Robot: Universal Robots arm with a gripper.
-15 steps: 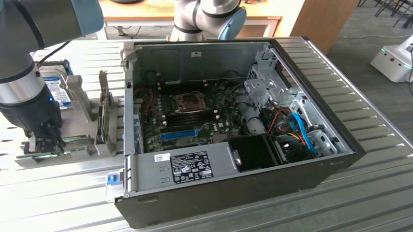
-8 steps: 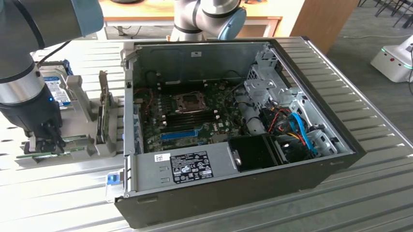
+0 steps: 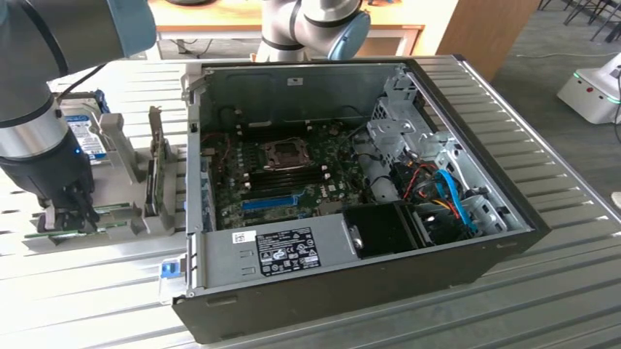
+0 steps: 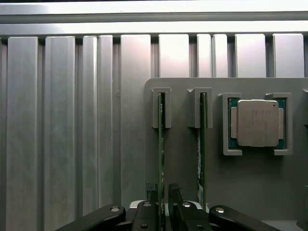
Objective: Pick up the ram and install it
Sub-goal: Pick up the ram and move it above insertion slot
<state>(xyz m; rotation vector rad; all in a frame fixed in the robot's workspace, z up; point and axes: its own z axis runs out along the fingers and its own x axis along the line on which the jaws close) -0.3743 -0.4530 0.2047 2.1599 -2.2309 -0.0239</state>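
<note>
Two rams stand on edge in slots of a grey holder (image 4: 183, 163). In the wrist view my gripper (image 4: 162, 188) straddles one ram (image 4: 161, 144), a thin green stick, with one black finger on each side of it. The jaws are open, with a narrow gap showing at each side of the board. The second ram (image 4: 202, 144) stands parallel in the neighbouring slot. In the exterior view my gripper (image 3: 70, 218) reaches down into the holder (image 3: 126, 231) at the exterior view's left, beside the open computer case (image 3: 233, 251).
A processor chip (image 4: 255, 122) lies in a square pocket of the holder. A hard drive (image 3: 86, 134) with a blue label and an upright card (image 3: 155, 182) stand on the same holder. The motherboard (image 3: 291, 178) lies inside the case, with a blue slot (image 3: 267, 202). The ribbed metal table (image 3: 543, 276) lies around.
</note>
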